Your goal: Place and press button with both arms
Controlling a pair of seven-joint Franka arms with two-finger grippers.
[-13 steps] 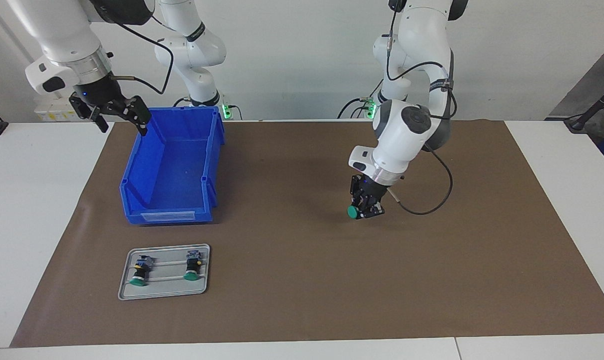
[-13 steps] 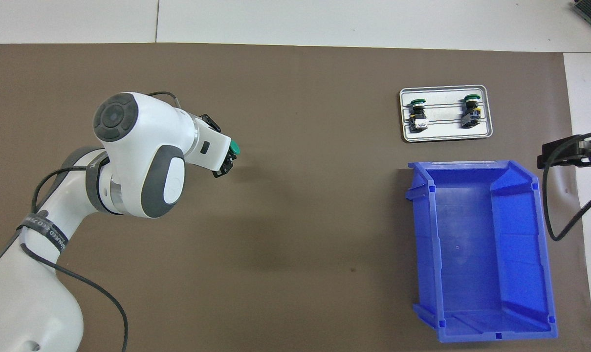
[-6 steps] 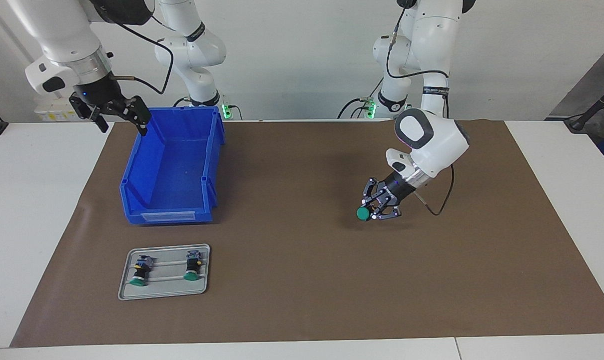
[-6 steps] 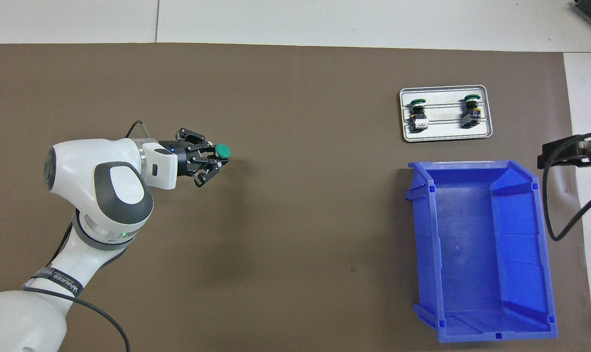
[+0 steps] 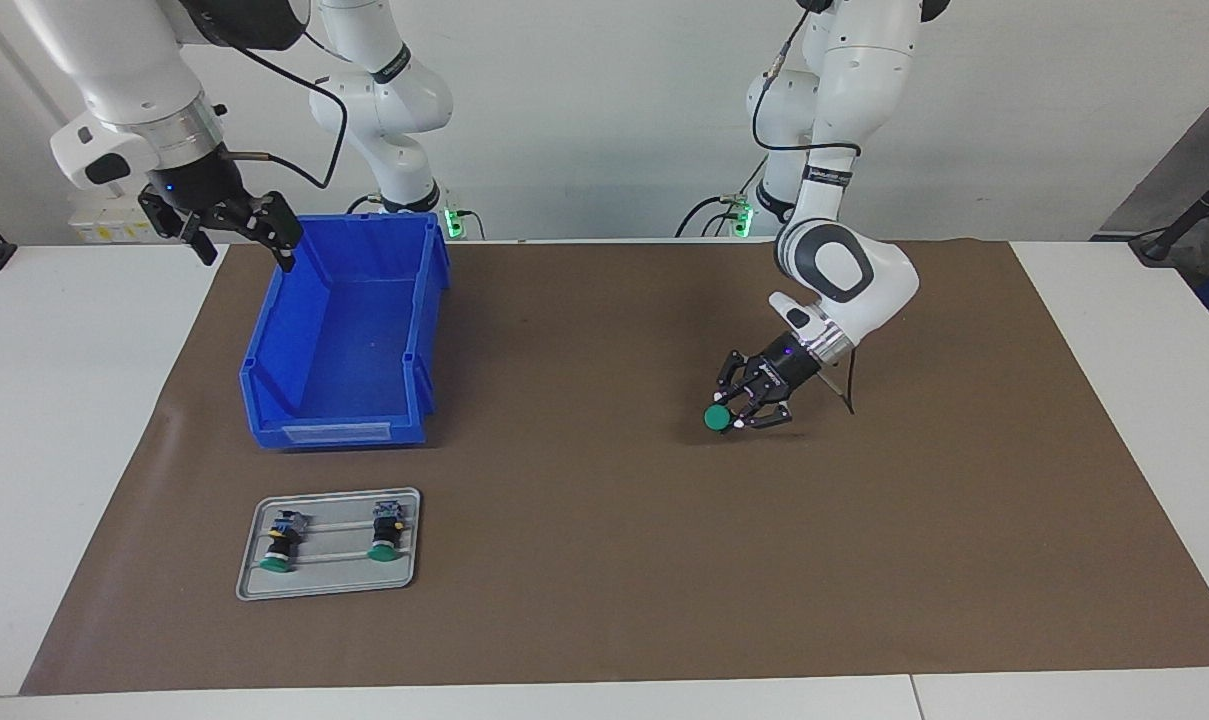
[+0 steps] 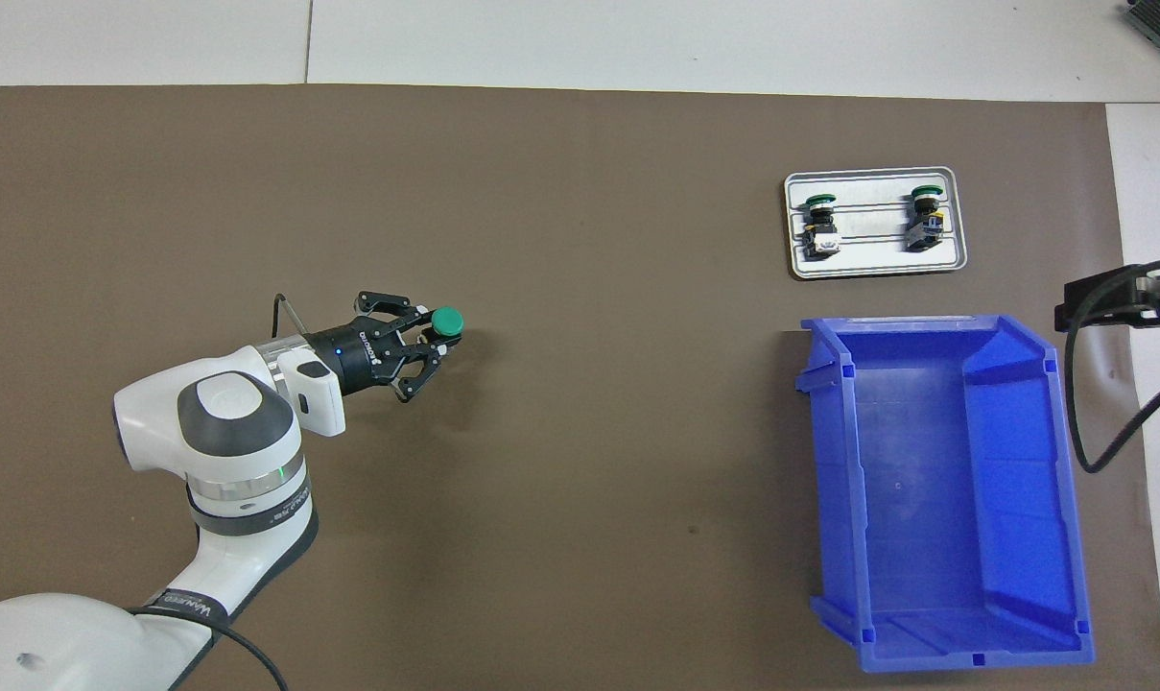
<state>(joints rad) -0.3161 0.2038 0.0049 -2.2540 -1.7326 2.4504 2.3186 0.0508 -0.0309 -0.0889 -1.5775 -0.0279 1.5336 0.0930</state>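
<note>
The button sat clamped in the left gripper, its green cap pointing mostly up, with the body roughly upright and low over the bare brown mat, near the mat's middle. Whether it touched the mat could not be told. The fingers pinched the body just below the cap. A tray farther from the robots held two more buttons, lying on their sides and well apart from the held one. A blue bin stood nearer to the robots than the tray, beside it. The right gripper waited over the bin's corner toward the right arm's end, its fingers spread apart and empty. Judging from this, the risk lay in the set-down: released while a little tilted, the round body could tip over on the mat, and a press against the cap might then push it along rather than work it. A slack pinch so near the cap could also let it twist.
</note>
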